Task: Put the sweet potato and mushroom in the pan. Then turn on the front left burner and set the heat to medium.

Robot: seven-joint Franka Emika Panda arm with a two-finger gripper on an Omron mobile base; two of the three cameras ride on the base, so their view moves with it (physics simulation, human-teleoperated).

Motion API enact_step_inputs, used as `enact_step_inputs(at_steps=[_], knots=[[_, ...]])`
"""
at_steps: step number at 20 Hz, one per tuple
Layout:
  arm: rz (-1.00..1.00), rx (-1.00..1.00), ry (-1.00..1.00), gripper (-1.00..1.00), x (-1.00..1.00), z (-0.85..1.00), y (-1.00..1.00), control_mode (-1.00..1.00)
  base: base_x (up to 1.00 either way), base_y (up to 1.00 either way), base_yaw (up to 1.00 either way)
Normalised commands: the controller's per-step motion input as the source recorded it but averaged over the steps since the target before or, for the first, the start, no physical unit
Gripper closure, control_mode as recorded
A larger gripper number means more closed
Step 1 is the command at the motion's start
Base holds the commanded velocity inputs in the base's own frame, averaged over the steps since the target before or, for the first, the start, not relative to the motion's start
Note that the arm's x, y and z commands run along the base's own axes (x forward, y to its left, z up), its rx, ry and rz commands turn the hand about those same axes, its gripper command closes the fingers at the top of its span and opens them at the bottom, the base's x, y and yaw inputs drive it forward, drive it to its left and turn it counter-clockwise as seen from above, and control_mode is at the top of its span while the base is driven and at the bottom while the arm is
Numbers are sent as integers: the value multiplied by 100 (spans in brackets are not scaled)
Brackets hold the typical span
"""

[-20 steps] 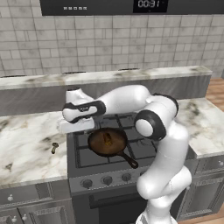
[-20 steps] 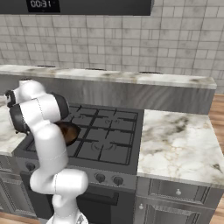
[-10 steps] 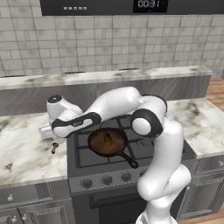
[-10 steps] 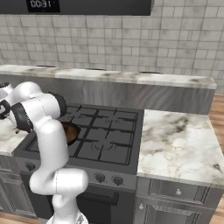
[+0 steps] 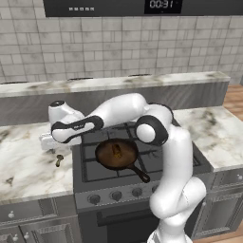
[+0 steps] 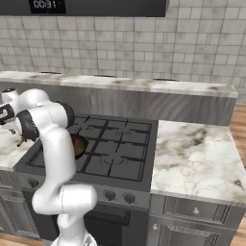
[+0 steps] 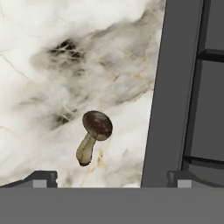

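One item remains: the mushroom (image 7: 93,135) lies on the counter (image 5: 23,161) just below the spread, empty gripper (image 5: 50,141), which has swung left off the pan (image 5: 116,154) holding the sweet potato (image 5: 116,151).

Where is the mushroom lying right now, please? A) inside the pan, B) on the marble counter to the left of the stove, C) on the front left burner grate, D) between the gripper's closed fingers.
B: the mushroom lies on its side on the marble counter beside the stove's edge, below the open gripper, while the pan holds something else.
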Motion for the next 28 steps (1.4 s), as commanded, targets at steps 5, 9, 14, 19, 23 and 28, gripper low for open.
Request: enact_step_inputs(at_steps=[5,9,14,19,23,28], knots=[[0,0,23,-100,12,-7,0,-100,0,0,0],[0,0,13,-100,12,-26,6,-100,0,0,0],[0,-1,17,-100,15,-36,13,-100,0,0,0],[-3,-1,6,-100,7,-16,12,-100,0,0,0],[-5,-5,3,-100,3,-2,5,-100,0,0,0],[-5,-7,0,-100,-5,0,7,-100,0,0,0]])
